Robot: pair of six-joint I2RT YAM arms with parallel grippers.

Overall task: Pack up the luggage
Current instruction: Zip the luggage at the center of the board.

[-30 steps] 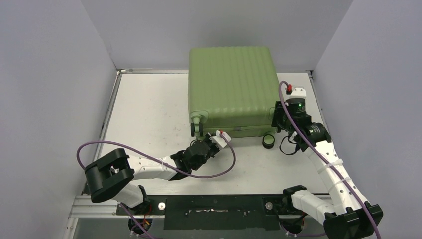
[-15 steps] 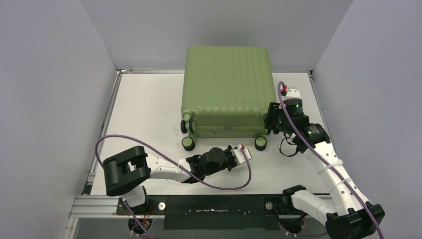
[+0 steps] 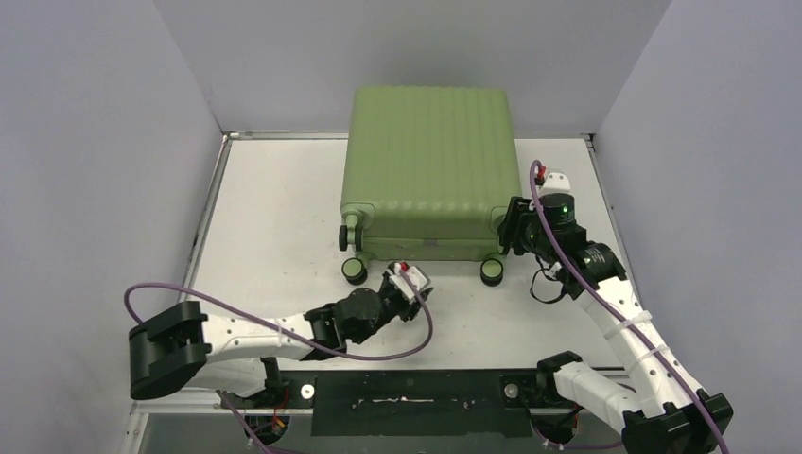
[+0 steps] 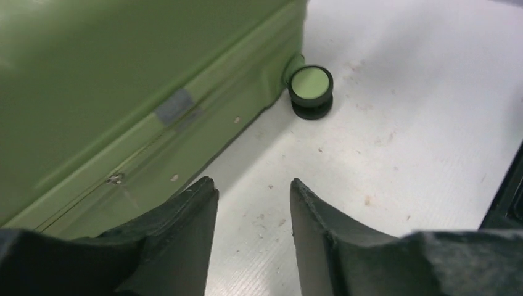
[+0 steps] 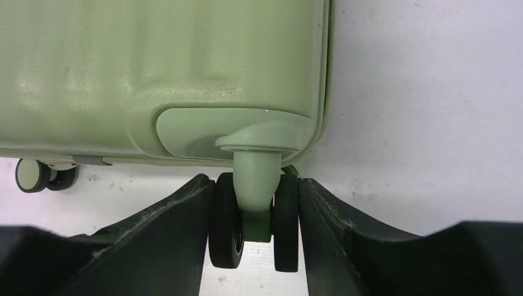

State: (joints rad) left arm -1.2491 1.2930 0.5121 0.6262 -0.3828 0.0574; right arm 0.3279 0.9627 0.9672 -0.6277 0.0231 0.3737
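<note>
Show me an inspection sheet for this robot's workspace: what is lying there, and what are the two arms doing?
Surface: white table, scuffed and specked.
Job's things: luggage, light green, closed, lying flat with its wheels toward the arms.
Clutter: nothing seen.
Left gripper: jaws apart and empty, low over the table beside the luggage's zipped edge.
Right gripper: jaws closed on a twin black wheel at the luggage's corner.
Cables: a purple cable runs along each arm; the left one loops down onto the table.
Surroundings: plain grey walls on three sides.
</note>
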